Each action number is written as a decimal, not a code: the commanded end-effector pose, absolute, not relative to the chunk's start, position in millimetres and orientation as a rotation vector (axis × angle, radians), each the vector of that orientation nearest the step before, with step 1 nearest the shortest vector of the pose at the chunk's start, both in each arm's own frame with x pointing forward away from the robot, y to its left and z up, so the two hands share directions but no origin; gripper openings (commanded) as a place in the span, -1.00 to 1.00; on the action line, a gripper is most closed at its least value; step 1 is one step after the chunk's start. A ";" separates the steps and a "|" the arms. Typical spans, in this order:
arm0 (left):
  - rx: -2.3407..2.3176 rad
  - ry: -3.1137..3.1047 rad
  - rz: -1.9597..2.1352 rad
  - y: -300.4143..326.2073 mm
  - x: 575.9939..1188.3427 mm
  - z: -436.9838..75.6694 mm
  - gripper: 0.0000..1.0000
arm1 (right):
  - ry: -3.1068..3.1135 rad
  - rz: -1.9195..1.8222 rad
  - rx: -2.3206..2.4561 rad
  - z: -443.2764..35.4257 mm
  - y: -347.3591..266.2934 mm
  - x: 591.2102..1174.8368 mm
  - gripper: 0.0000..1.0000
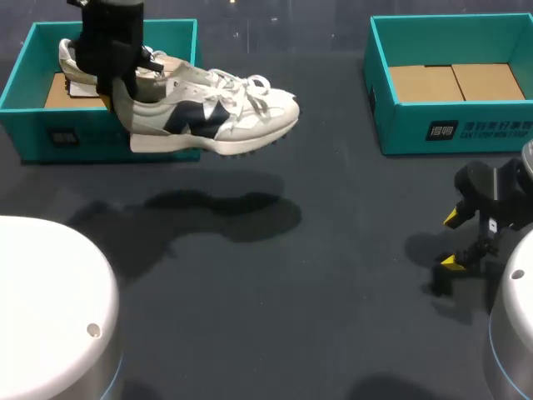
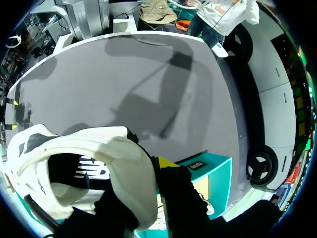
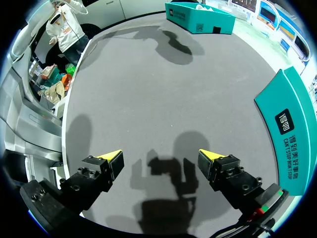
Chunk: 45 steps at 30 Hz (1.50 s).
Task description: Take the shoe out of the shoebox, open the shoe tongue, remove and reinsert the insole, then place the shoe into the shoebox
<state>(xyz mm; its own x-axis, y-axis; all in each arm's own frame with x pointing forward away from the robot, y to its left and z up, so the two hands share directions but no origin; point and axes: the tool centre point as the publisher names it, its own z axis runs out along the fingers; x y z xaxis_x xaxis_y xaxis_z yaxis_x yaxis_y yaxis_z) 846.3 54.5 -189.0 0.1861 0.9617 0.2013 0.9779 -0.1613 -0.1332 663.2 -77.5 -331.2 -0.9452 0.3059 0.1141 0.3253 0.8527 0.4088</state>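
Shoe [image 1: 218,117] hangs clamped at its heel in left gripper [image 1: 117,87].

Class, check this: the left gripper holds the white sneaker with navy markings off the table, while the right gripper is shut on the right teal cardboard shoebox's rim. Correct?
No. The right gripper is open and empty, clear of the right teal cardboard shoebox, as the right wrist view shows. The left gripper does hold the white sneaker off the table.

The left gripper [image 2: 151,171] clamps the heel of the white fabric sneaker with black lining [image 2: 99,153]. A teal cardboard shoebox [image 2: 215,173] sits at the gripper's three o'clock, on the grey tabletop [image 2: 99,84].
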 end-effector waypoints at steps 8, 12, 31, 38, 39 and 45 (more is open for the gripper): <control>-2.297 -1.920 -0.198 3.5 767.5 -216.7 -1.00 | -2.983 -0.666 -0.510 -331.6 -76.9 662.3 1.00; -2.287 -1.921 -0.197 -12.5 751.4 -230.2 -1.00 | -2.983 -0.666 -0.510 -331.6 -76.9 662.3 1.00; -2.297 -1.901 -0.232 -42.5 735.8 -264.2 -1.00 | -2.983 -0.666 -0.510 -331.6 -76.9 662.3 1.00; -2.264 -1.846 -0.231 -76.7 726.1 -307.7 -1.00 | -2.983 -0.666 -0.510 -331.6 -76.9 662.3 1.00; -2.267 -1.829 -0.213 -80.0 725.6 -312.1 -1.00 | -2.983 -0.666 -0.510 -331.6 -76.9 662.3 1.00; -2.288 -1.831 -0.196 -95.7 720.7 -330.5 -1.00 | -2.983 -0.666 -0.510 -331.6 -76.9 662.3 1.00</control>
